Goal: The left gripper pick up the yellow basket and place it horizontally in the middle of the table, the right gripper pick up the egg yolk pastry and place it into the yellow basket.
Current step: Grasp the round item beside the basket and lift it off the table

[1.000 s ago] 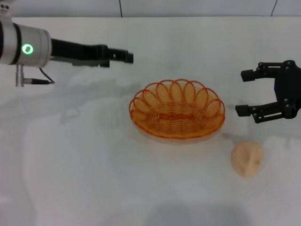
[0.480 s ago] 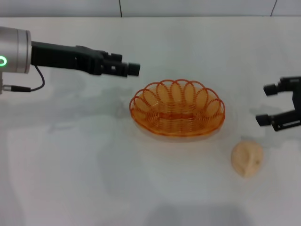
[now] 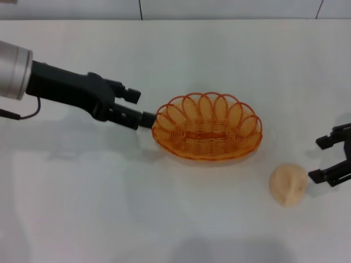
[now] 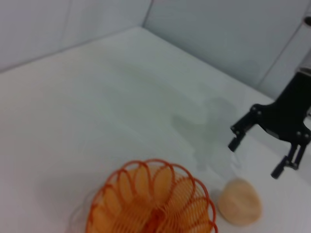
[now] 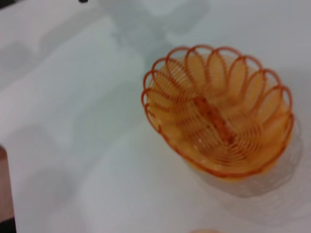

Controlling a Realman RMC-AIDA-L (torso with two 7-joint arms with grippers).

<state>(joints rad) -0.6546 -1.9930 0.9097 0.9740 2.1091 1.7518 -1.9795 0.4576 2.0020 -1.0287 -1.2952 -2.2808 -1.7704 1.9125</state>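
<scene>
The yellow basket point(image 3: 207, 127) sits upright on the white table point(image 3: 109, 208), near its middle. My left gripper point(image 3: 140, 106) is open at the basket's left rim, with one fingertip point(image 3: 147, 116) right against the rim loops. The egg yolk pastry point(image 3: 288, 184) lies on the table to the front right of the basket. My right gripper point(image 3: 320, 160) is open just right of the pastry, apart from it. The left wrist view shows the basket point(image 4: 153, 204), the pastry point(image 4: 239, 201) and the right gripper point(image 4: 255, 158). The right wrist view shows the basket point(image 5: 218, 111).
A grey wall point(image 3: 219, 8) runs behind the table's far edge. The left arm's silver section point(image 3: 11, 68) reaches in from the left over the table. The table's edge shows in the right wrist view point(image 5: 4, 194).
My left gripper has come up and toward the front to the basket's left rim. My right gripper has moved right and toward the front, down beside the pastry. Basket and pastry have not moved.
</scene>
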